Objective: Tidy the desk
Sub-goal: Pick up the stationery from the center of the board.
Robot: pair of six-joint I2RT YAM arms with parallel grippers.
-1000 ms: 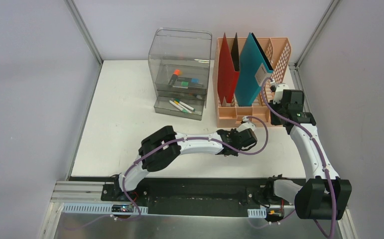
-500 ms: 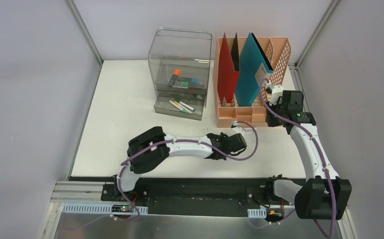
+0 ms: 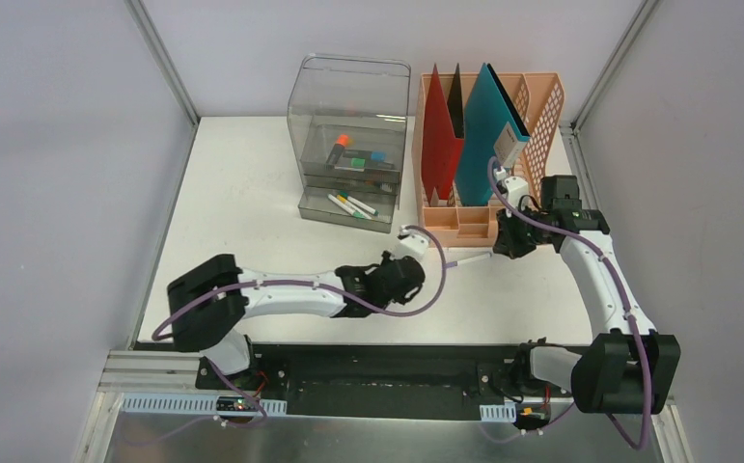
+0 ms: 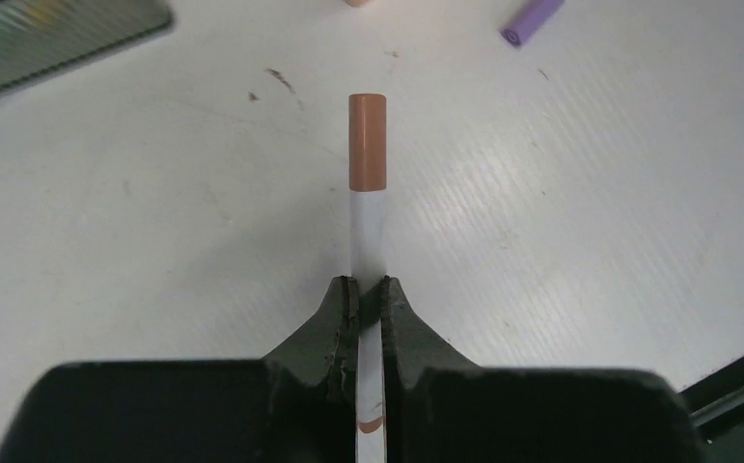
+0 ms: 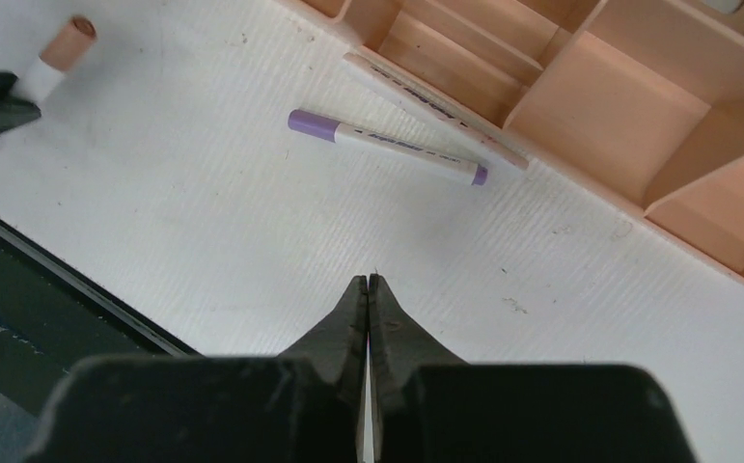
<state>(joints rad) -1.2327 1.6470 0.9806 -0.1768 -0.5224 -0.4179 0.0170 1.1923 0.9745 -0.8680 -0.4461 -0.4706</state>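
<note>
The desk [image 3: 252, 212] is a white tabletop. My left gripper [image 4: 369, 286] is shut on a white marker with a peach cap [image 4: 368, 183], which points forward just above the desk [image 4: 155, 193]. From above, that gripper [image 3: 414, 272] is at the middle front. My right gripper [image 5: 368, 282] is shut with nothing between its jaws, low over the desk [image 5: 204, 222] in front of the rack; from above it [image 3: 509, 248] is right of centre. A purple-capped marker [image 5: 387, 147] lies ahead of it, and a peach marker [image 5: 435, 96] rests against the rack's base.
A peach file rack [image 3: 488, 217] with a red folder [image 3: 440, 140] and a teal folder [image 3: 483, 135] stands at the back right. A clear drawer box [image 3: 348, 96] holding several markers stands to its left. Grey walls and rails edge the desk.
My left arm has moved left and up, shut on the marker. My right gripper has moved a little left in front of the rack and shut.
</note>
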